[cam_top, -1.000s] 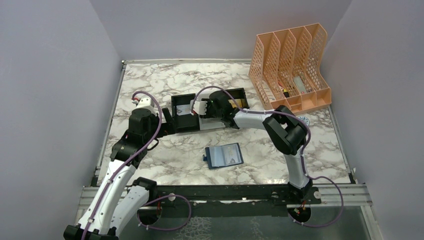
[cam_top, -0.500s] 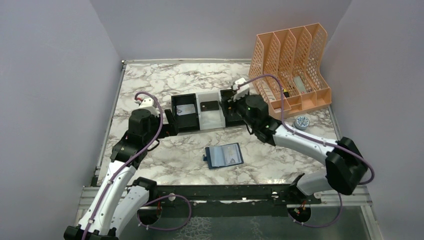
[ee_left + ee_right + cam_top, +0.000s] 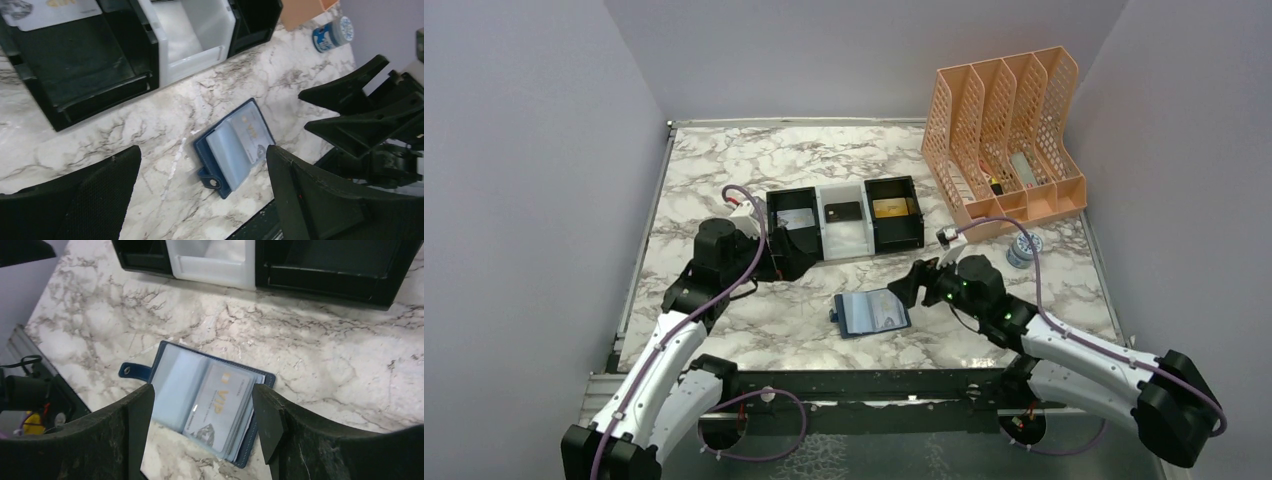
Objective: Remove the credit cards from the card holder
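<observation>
**One card left in the holder, and no tool holding the holder down**

The right tool (image 3: 202, 407) hung open and empty, its fingers straddling the card holder (image 3: 172, 385) without touching it. The holder lay spread open on the desk (image 3: 724, 170) in the lower centre of the overhead view, tab to the left. A pale card (image 3: 220, 407) sat in its blue-grey pocket. The left tool (image 3: 204, 152) was also wide open with nothing in it, hovering left of centre near the tray (image 3: 844, 253).

The main risk, as I judged it, was the fingers closing on the pocket sleeve or the cover along with the card. The whole holder would then lift or skid, since nothing pinned it to the smooth desk. A thin flat card could also slip from the fingers. The two tools stood near each other, so a reach by either could make them collide.

In the tray, in the upper centre of the overhead view, lay a silver-grey card (image 3: 792, 218), a dark card (image 3: 842, 211) and a gold card (image 3: 890, 208).

The pale card bore "VIP" in gold letters. The mark below it was too small to read, as was the print on the small round tin (image 3: 332, 32) at the upper right of the left wrist view.
</observation>
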### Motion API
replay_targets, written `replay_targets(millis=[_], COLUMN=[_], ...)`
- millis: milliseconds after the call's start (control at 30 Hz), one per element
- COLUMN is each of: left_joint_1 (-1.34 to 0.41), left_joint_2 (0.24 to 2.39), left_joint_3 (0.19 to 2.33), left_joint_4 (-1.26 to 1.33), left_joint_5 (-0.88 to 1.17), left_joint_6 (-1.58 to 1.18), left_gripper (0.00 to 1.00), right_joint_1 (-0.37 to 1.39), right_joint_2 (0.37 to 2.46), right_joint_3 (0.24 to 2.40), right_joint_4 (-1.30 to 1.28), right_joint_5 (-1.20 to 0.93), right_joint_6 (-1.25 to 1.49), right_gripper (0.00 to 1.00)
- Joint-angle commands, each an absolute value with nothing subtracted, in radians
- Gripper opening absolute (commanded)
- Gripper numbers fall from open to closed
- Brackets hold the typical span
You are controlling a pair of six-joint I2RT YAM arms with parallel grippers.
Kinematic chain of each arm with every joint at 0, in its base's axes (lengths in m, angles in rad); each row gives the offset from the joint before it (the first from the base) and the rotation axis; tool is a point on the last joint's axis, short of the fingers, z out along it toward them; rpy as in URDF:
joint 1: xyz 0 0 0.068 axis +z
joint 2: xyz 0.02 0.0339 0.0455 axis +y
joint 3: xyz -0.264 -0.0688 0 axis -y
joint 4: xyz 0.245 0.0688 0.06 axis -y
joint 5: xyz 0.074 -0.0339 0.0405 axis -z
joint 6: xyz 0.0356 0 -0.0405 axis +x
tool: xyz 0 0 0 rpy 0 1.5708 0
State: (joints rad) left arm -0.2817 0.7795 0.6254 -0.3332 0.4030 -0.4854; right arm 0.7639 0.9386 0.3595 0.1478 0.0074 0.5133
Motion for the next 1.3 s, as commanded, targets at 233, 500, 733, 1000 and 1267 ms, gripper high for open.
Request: replay_targets(millis=[233, 500, 733, 1000, 1267], left_joint_1=[-0.607, -0.784, -0.860, -0.910, -0.937], left_joint_2=[0.929, 1.093, 1.221, 1.316, 1.374], left_joint_3=[0.561, 0.462, 0.502, 0.484, 0.507], left_joint_4=[-0.012, 0.251, 0.262, 0.296, 0.306], left_joint_5=[0.361, 0.253, 0.156, 0.049, 0.037], left_joint_6=[-0.686, -0.829, -0.844, -0.941, -0.945], left_gripper=[0.97, 0.93, 0.87, 0.70, 0.62], right_joint_1=[0.765, 0.765, 0.765, 0.765, 0.765], right_joint_2=[0.845, 0.894, 0.903, 0.953, 1.006], right_joint_3=[0.241, 0.246, 0.258, 0.273, 0.285], right_joint_4=[0.132, 0.067, 0.088, 0.118, 0.167], right_joint_5=[-0.107, -0.011, -0.058, -0.085, -0.110], right_joint_6=[0.748, 0.801, 0.775, 0.794, 0.789], right_gripper=[0.67, 0.65, 0.62, 0.43, 0.27])
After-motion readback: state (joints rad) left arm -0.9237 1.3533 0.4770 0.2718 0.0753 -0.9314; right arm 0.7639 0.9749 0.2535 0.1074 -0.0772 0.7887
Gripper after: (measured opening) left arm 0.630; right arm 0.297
